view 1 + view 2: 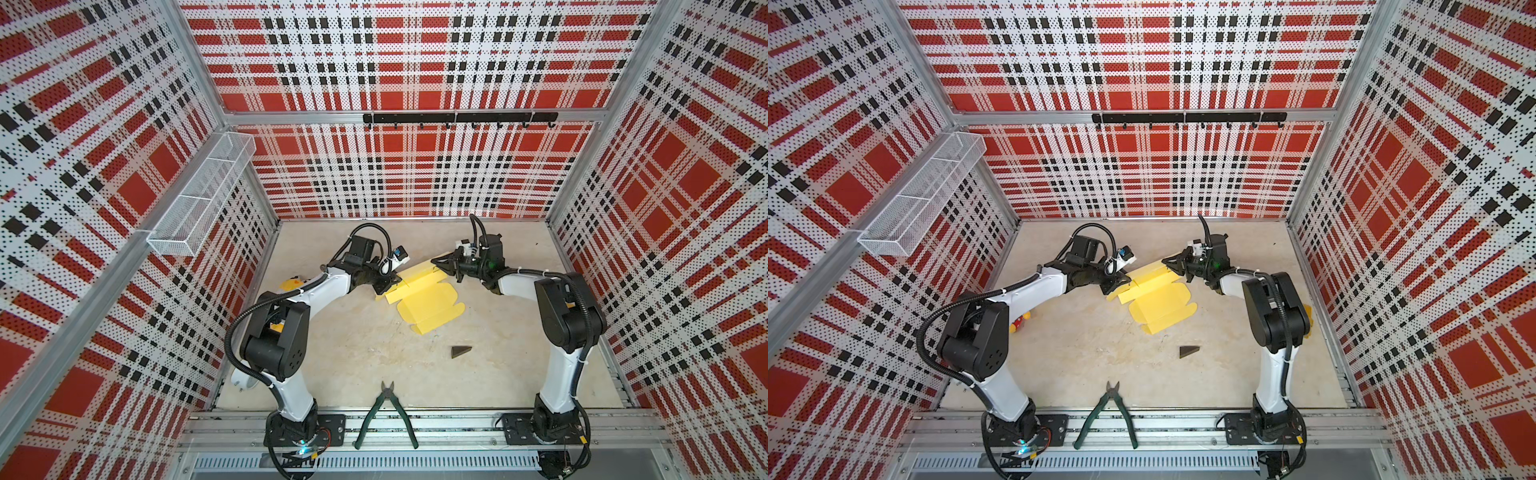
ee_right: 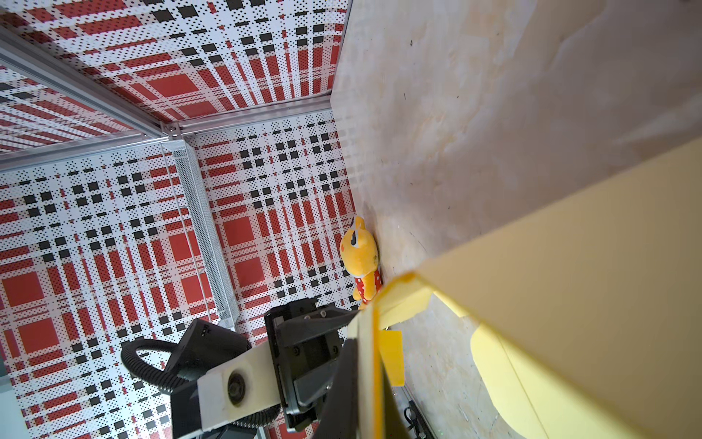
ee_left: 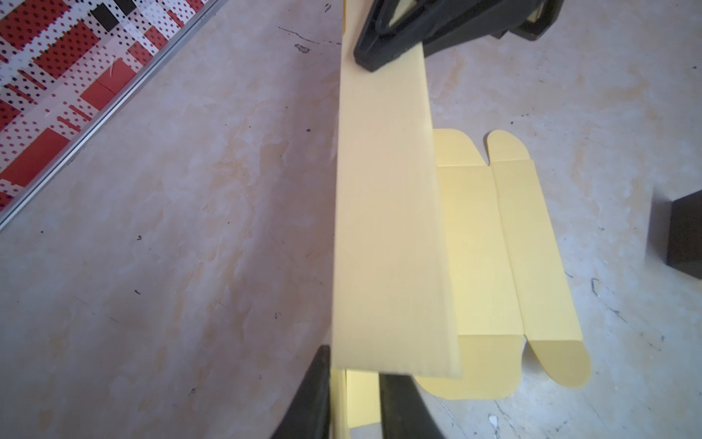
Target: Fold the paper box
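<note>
The paper box (image 1: 428, 305) is a pale yellow die-cut sheet lying mostly flat mid-table, seen in both top views. One long panel (image 3: 383, 228) at its far edge stands raised. My right gripper (image 1: 440, 262) is shut on the right end of that panel; the right wrist view shows the card pinched edge-on in my right gripper (image 2: 366, 342). My left gripper (image 1: 388, 284) is at the panel's left end. In the left wrist view my left gripper (image 3: 353, 384) straddles the panel's edge with a gap showing between its fingers (image 3: 311, 399); one of its fingertips is hidden behind the panel.
Green-handled pliers (image 1: 384, 419) lie at the front rail. A dark wedge (image 1: 459, 352) sits in front of the sheet. A yellow plush toy (image 2: 361, 258) lies by the left wall, partly behind my left arm. A white mesh basket (image 1: 199, 199) hangs on the left wall.
</note>
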You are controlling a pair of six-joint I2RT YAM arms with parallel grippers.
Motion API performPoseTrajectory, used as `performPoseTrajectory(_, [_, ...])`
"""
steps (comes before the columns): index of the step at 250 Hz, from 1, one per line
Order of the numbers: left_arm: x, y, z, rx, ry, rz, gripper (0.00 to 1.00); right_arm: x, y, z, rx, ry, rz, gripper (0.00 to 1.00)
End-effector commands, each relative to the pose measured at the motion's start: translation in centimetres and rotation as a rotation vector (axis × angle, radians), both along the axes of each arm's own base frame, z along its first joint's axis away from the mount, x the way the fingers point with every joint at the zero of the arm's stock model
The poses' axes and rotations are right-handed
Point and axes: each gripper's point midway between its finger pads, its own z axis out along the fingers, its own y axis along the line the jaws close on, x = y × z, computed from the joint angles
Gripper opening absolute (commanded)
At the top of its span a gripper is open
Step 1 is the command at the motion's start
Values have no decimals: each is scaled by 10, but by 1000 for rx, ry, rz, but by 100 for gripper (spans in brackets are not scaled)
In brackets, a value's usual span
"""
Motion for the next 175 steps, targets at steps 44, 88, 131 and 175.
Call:
performPoseTrajectory(44, [13,-10,58,-159,-108,12,35,-8,9,5,46,-2,26,0])
performPoseTrajectory(88, [7,23,109,-210,-86,93,47,5,-16,43,119,-67,-47,0])
performPoseTrajectory(131, [10,74,165,-391,14,264,49,9,-30,83,163,-131,-84,0])
performPoseTrajectory(175, [23,136,158,-661,106,479,50,7,-36,124,227,-197,-86,0])
